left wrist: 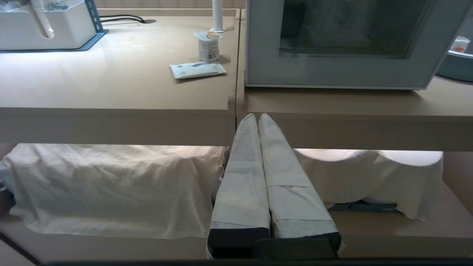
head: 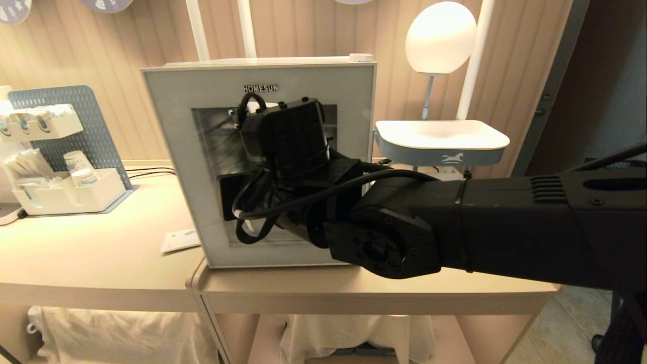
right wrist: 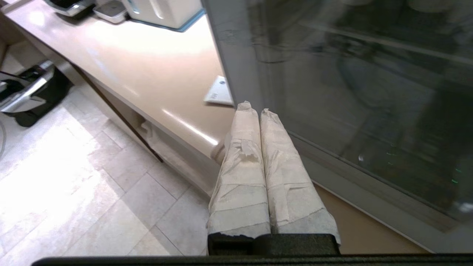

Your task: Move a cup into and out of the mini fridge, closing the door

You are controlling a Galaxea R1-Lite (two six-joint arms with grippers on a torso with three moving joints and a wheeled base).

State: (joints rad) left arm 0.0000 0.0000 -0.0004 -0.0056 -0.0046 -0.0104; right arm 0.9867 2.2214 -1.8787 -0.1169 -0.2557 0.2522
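Left wrist view: cup (left wrist: 208, 46) on tabletop (left wrist: 111, 81), left of the fridge (left wrist: 332, 70).
Light, thin-walled, crushable; grip mid-body. Right tool (right wrist: 251, 107) pressed together, empty.

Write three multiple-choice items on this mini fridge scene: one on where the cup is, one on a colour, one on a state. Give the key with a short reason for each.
1. Where does the cup stand?
A. On the counter beside the mini fridge
B. On a wire shelf inside it
C. In the right end effector

2. What colour is the tape wrapping the left end effector fingers?
A. Blue
B. White
C. Red

3. How is the door of the mini fridge?
A. Wide open
B. Taken off
C. Shut

Key:
1 A: the left wrist view shows it on the counter, behind a flat white packet.
2 B: both fingers are wrapped in white tape.
3 C: the door lies flush against the body, with the right end effector, shut and empty, near its lower corner.
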